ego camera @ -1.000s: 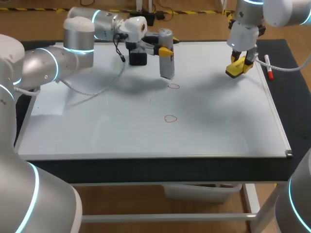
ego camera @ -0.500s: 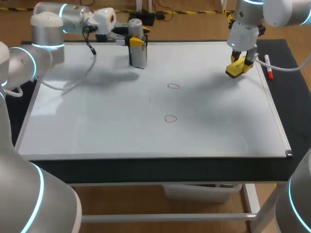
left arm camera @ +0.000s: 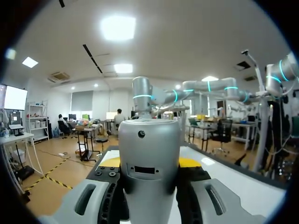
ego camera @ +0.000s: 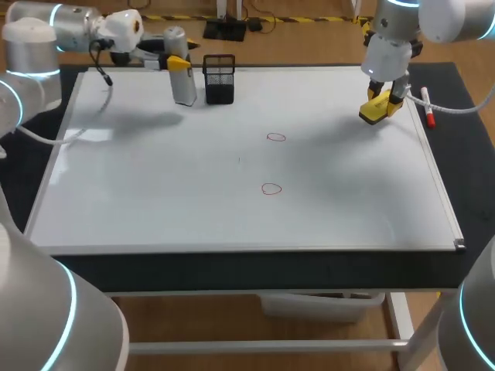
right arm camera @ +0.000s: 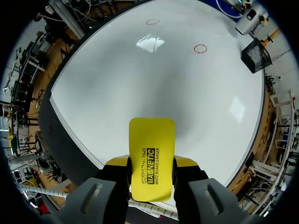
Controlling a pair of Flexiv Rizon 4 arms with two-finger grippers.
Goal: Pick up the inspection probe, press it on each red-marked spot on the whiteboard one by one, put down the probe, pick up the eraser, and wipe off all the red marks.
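My left gripper is shut on the grey cylindrical probe, which hangs upright at the back left of the whiteboard, just left of a black mesh holder. In the left wrist view the probe fills the space between the yellow-tipped fingers of my left gripper. Two red circles are drawn mid-board. My right gripper is shut on the yellow eraser, held above the board's back right. The right wrist view has the eraser between the fingers, with the red circles far ahead.
A red-capped marker lies along the board's right edge, close to the eraser. The mesh holder stands at the back edge. The board's frame runs along the front, with a corner bracket at the front right.
My left arm has carried the probe from above the upper red circle to the left, past the mesh holder, to the board's back left. The right arm has stayed still.
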